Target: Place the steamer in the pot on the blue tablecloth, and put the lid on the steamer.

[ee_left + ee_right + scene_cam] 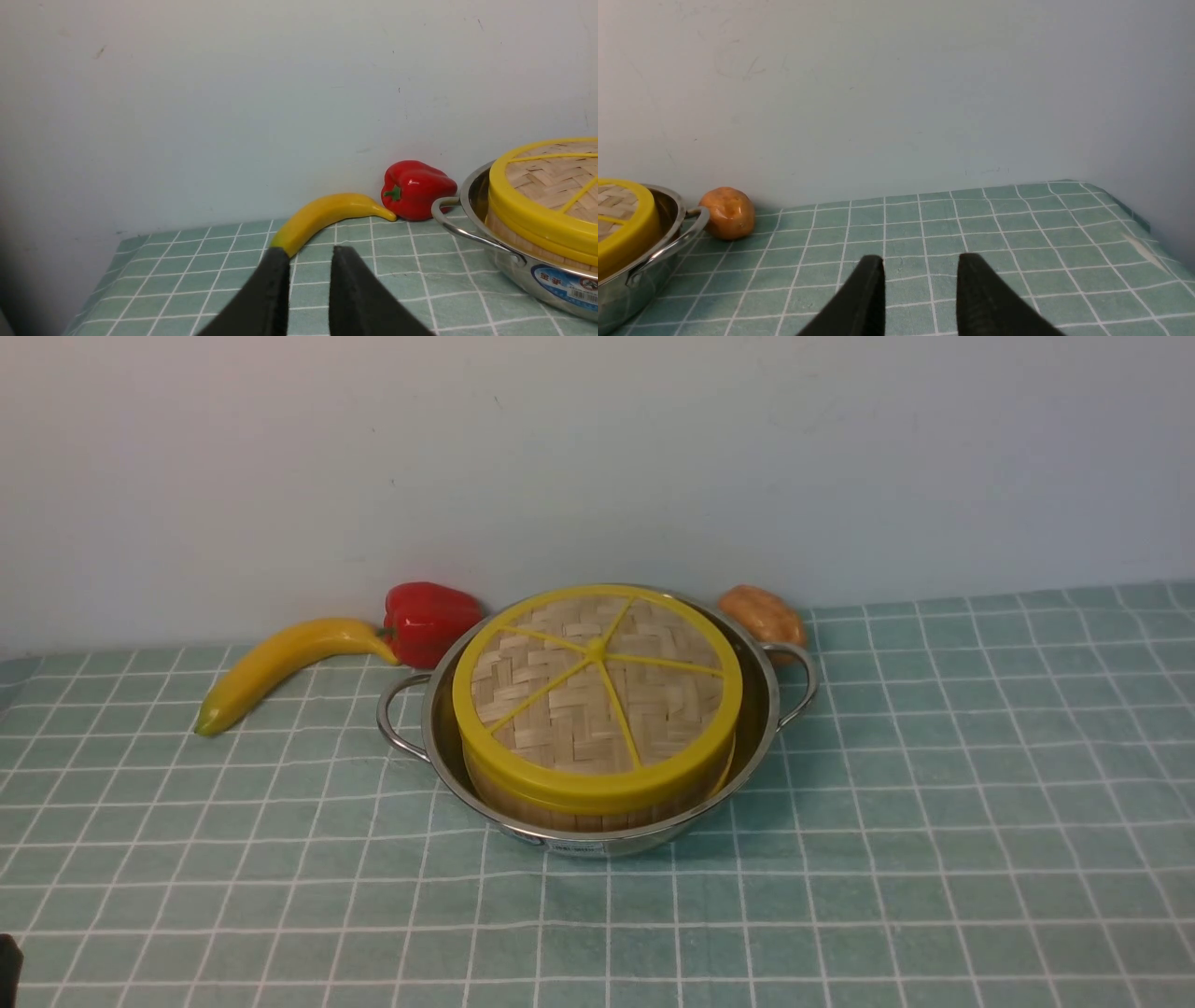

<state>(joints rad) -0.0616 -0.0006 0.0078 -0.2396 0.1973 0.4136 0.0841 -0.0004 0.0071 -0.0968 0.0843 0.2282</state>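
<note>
The steel pot (597, 845) stands on the blue tablecloth (934, 803) at the middle back. The steamer (579, 814) sits inside it; only its bamboo wall shows. The lid (597, 686) lies flat on the steamer and hides its contents. My left gripper (310, 254) is open and empty, high over the cloth, apart from the pot (523, 275) and lid (546, 182). My right gripper (920, 261) is open and empty over bare cloth, apart from the pot (649, 261) and lid (621, 219). Neither gripper's fingers show in the front view.
A yellow banana (280, 663) and a red bell pepper (428, 619) lie left of the pot by the wall. A brown potato (761, 613) lies behind the pot's right handle. A pale wall bounds the back. The cloth's edges show far left and far right.
</note>
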